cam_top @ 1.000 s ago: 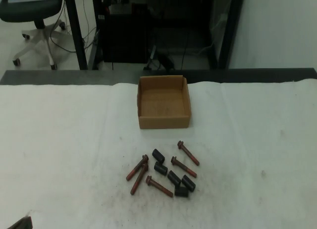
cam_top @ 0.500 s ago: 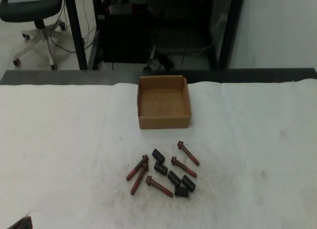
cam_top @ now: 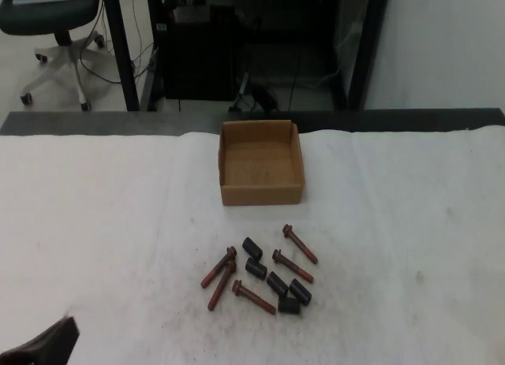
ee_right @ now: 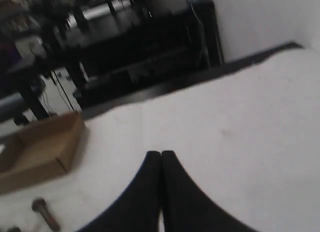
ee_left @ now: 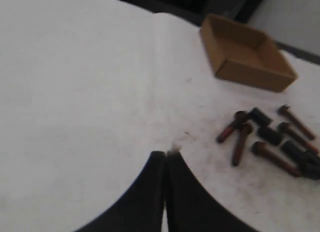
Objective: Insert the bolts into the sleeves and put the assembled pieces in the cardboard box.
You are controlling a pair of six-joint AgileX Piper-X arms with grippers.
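My jaws are pressing together on both sides, pinching nothing. My left gripper [ee_left: 165, 154] is hovering over the white cloth [cam_top: 95, 223], well apart from the parts. My right gripper [ee_right: 161, 154] is hanging above the cloth too. The bolts [cam_top: 300, 244] and sleeves [cam_top: 255, 268] are lying loose in one cluster, separate, near the cardboard box [cam_top: 261, 195].

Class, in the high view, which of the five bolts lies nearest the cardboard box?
The bolt at the group's far right corner, head pointing toward the cardboard box. The other four lie farther back from it.
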